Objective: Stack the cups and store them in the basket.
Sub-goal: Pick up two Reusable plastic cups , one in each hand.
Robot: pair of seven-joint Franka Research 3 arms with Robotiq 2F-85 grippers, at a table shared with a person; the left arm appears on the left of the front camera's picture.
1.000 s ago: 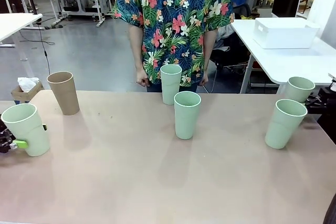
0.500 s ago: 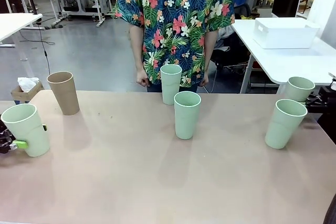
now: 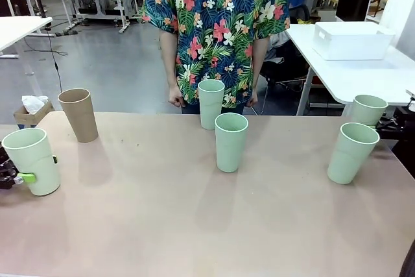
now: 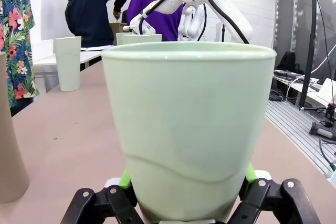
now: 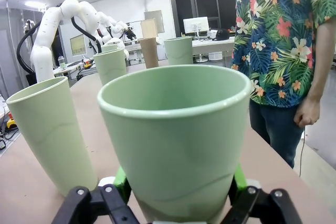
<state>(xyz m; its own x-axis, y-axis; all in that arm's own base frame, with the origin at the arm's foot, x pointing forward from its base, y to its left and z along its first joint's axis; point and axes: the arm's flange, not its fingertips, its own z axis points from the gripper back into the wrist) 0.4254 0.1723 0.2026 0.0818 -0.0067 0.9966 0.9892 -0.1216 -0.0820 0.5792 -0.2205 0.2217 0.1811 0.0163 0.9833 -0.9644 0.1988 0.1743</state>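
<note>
**Left wrist view.** The left gripper [image 4: 187, 184] was clamped on the left cup [image 4: 189, 119], a mint tumbler. Its green pads [image 4: 124, 180] pressed against opposite sides of the lower wall.

**Right wrist view.** The right gripper [image 5: 178, 184] pinched the far-right cup [image 5: 176, 129], also mint, in the same way, with one pad on each side near the base. The right cup [image 5: 50, 129] stood just beside the held one, not touching it.

**Front view, near to far.**
- The left gripper held the left cup at the left edge of the table [image 3: 162, 225]. Whether the cup's base rested on the top could not be told.
- The right cup stood upright near the right edge.
- The middle cup [image 3: 231, 141] stood upright at the centre.
- The rear cup [image 3: 211, 103] stood just behind it, by the far edge.
- The brown cup [image 3: 78, 115] stood upright at the far left, well apart from the left cup.
- The far-right cup sat at the far right corner, in the right gripper's grasp.
- A person [image 3: 217, 30] in a flowered shirt stood behind the far edge, with a hand [image 3: 175, 97] hanging at table height.
- The basket [image 3: 350, 40], white, sat on a side table [image 3: 363, 79] beyond the right corner, well apart from every cup.
</note>
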